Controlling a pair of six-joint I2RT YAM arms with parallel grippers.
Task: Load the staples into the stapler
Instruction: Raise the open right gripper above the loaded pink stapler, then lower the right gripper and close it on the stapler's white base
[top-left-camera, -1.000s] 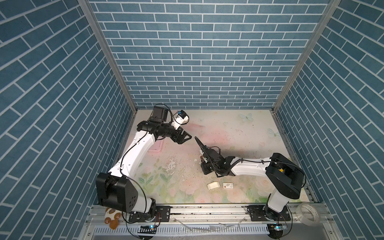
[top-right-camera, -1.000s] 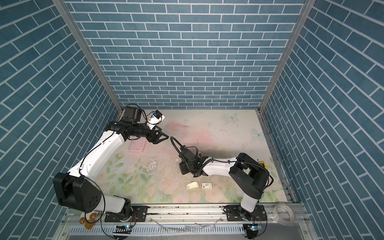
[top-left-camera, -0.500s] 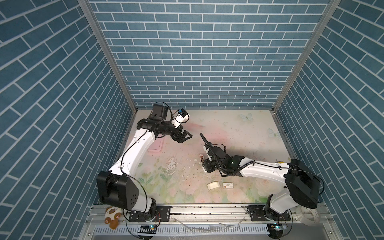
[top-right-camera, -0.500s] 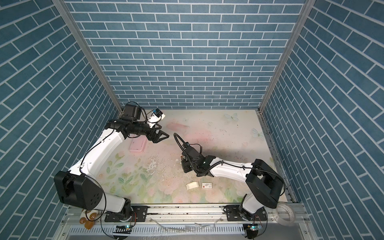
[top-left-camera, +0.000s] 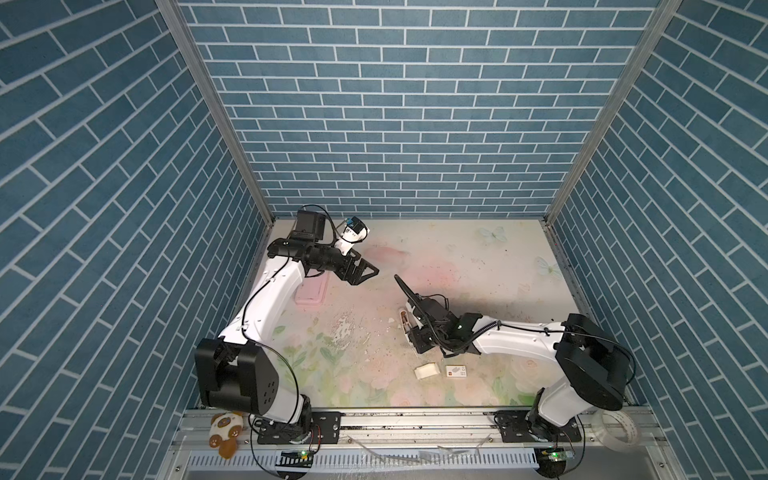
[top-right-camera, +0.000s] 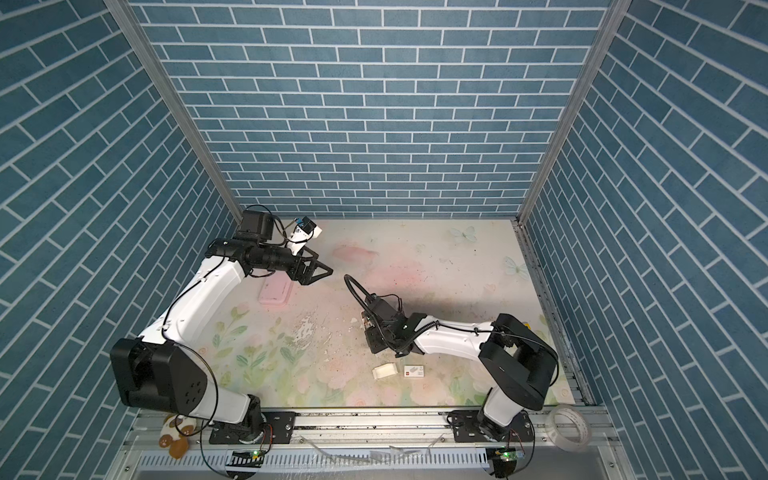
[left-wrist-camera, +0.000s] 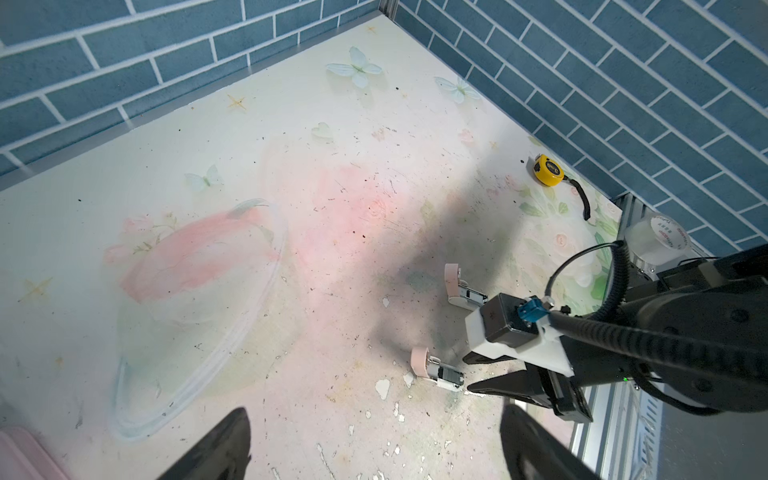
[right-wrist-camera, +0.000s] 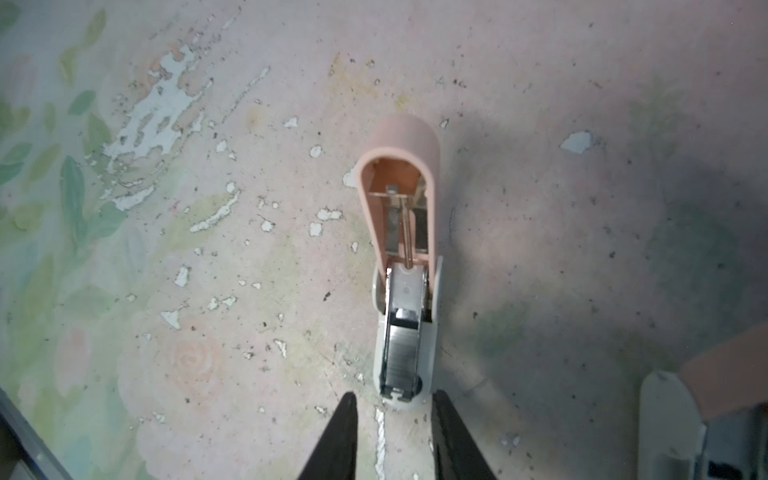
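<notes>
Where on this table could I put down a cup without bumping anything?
The widest bare patch of the table lies back right, between the back wall and the right arm. Another lies front left, between the left arm's base and the white tray. Mid-table is crowded: the right gripper at the open stapler, tray and red-marked sleeve just in front.
</notes>
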